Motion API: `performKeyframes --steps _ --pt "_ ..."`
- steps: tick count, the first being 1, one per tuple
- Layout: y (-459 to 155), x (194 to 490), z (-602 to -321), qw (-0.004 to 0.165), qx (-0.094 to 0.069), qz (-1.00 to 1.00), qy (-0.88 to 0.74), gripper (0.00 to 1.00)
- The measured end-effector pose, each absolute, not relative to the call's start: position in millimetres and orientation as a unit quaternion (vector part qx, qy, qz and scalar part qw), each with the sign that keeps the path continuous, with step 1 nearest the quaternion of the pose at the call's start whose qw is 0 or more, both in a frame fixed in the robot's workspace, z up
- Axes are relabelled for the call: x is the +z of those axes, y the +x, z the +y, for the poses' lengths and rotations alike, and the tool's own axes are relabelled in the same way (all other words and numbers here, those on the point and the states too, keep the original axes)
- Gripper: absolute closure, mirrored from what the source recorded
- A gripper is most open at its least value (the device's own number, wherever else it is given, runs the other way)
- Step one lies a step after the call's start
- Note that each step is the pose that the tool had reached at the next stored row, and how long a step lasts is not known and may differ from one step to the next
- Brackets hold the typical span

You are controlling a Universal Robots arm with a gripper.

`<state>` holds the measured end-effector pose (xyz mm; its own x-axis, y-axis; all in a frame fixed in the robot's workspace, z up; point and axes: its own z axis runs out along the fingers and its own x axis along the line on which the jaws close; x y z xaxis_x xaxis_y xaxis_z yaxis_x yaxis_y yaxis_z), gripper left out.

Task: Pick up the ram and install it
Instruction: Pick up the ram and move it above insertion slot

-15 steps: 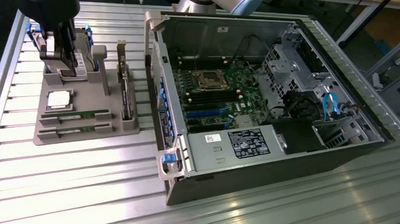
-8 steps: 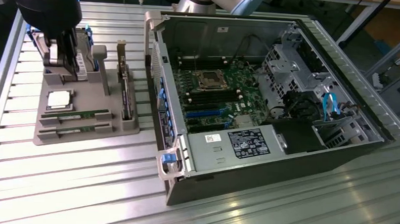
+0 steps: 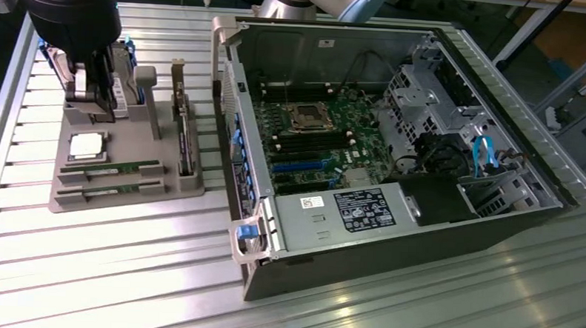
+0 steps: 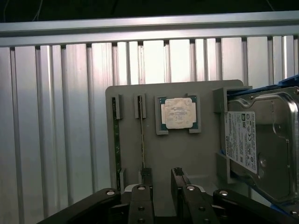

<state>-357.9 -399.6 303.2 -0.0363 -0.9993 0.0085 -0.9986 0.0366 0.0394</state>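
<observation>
Black gripper (image 4: 161, 175) wide open, empty, near the thin ram (image 4: 142, 130) slotted in a matte grey tray (image 4: 187, 154). Ribbed aluminium table (image 4: 56, 116) beneath.

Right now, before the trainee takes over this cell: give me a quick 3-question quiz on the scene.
1. True or false: the gripper is shut on a ram stick.
2. Which part lies in the gray tray between the ram sticks and the hard drive? A) fan B) processor C) screwdriver
3. How many ram sticks sit in the tray?

Key:
1. False. The jaws stand open and hold nothing.
2. B.
3. Two, lying side by side in their slots.
</observation>
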Motion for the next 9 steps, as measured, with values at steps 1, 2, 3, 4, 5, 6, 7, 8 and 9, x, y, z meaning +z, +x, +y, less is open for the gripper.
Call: performKeyframes --steps 1,2,3,4,5,6,7,8,9 --pt "-357.9 303.2 -399.5 0.017 -0.011 -0.72 0.694 0.7" --pt "-357.9 303.1 -399.5 0.017 -0.011 -0.72 0.694 0.7" --pt "-357.9 303.0 -399.7 0.016 -0.011 -0.72 0.694 0.7" --pt "-357.9 302.9 -400.2 0.016 -0.011 -0.72 0.694 0.7" --pt "-357.9 303.0 -401.0 0.016 -0.011 -0.72 0.694 0.7" --pt "-357.9 303.1 -402.0 0.017 -0.011 -0.72 0.694 0.7" --pt "-357.9 303.1 -403.1 0.017 -0.011 -0.72 0.694 0.7" --pt "-357.9 303.1 -404.1 0.017 -0.011 -0.72 0.694 0.7" --pt "-357.9 303.1 -405.1 0.017 -0.011 -0.72 0.694 0.7"
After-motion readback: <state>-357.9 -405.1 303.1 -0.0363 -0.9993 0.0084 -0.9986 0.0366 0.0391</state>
